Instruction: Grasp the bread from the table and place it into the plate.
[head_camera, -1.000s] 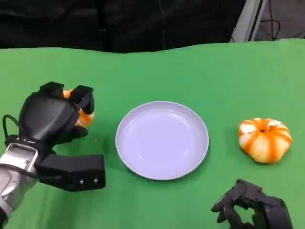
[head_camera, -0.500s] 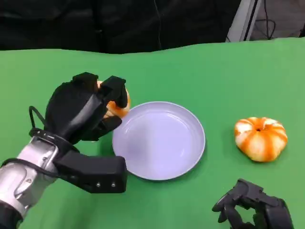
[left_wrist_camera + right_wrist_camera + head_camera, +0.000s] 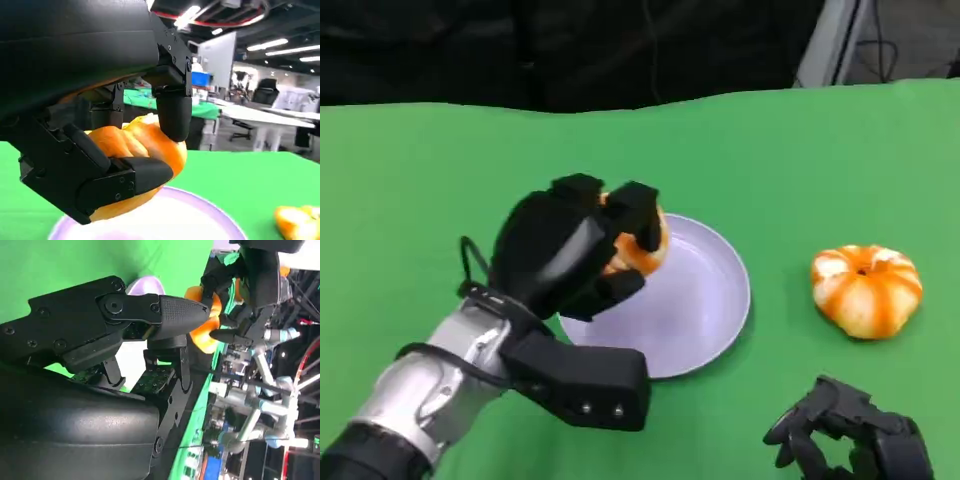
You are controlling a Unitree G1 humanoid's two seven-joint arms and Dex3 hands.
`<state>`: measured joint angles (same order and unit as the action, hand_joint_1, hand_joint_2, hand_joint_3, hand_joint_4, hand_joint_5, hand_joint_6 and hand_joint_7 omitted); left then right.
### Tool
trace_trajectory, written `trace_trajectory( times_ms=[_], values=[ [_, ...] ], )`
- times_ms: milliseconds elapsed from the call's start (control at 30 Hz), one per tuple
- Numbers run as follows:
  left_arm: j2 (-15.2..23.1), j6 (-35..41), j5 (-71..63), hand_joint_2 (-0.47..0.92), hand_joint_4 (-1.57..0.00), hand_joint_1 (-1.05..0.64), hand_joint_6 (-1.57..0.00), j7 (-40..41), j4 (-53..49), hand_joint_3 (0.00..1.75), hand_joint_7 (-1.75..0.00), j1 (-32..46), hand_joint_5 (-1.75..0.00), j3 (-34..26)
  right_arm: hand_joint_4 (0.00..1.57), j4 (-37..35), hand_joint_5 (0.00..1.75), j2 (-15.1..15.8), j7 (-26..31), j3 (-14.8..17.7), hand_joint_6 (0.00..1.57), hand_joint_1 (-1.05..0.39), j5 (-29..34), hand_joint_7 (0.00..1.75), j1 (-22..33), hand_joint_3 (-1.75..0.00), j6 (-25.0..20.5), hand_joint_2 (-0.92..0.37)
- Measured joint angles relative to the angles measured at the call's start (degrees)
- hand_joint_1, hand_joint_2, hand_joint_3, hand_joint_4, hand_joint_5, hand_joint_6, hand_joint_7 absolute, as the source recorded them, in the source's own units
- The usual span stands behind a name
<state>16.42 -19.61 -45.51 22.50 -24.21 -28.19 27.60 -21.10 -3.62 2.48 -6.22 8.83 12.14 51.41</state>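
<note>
The left hand (image 3: 570,255) has carried the bread (image 3: 638,245) from the left side over to the plate (image 3: 710,300). Its fingers are wrapped tight around the bread, just above the plate's left edge. Next it should let go. The right hand (image 3: 850,440) rests near, fingers curled, holding nothing.

Bread (image 3: 638,243) held in left hand (image 3: 565,258), above plate's (image 3: 715,318) left rim. Second bread (image 3: 866,290) on table (image 3: 770,160), right of plate. Right hand (image 3: 850,440) near front edge, before second bread.
</note>
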Motion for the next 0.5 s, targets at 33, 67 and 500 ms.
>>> trace_trajectory(
  times_ms=[33, 67, 500],
  values=[
    [-0.11, 0.17, -0.02, 0.45, -0.9, -0.18, -0.71, -0.56, 0.04, 1.21, -1.75, -0.01, -1.75, 0.0, 0.83, 0.0, 1.56, 0.0, 0.0, 0.0, 0.88, -0.68, -0.02, 1.24, 0.0, -0.49, 0.0, -0.9],
    [-0.21, 0.35, -0.04, 0.45, -0.9, -0.19, -0.71, -1.16, 0.03, 1.21, -1.75, -0.02, -1.75, 0.0, 0.83, 0.0, 1.55, 0.0, -0.05, -0.02, 0.88, -0.68, -0.1, 1.24, 0.01, -0.48, 0.0, -0.9],
    [-6.88, 2.68, -1.52, 0.52, -0.84, -0.16, -0.7, -5.15, -10.03, 0.92, -1.64, -4.16, -1.75, 3.59, 0.83, 0.02, 1.54, 0.0, -0.43, -0.46, 0.88, -0.68, -0.42, 1.22, 0.01, -0.45, -0.03, -0.92]
  ],
)
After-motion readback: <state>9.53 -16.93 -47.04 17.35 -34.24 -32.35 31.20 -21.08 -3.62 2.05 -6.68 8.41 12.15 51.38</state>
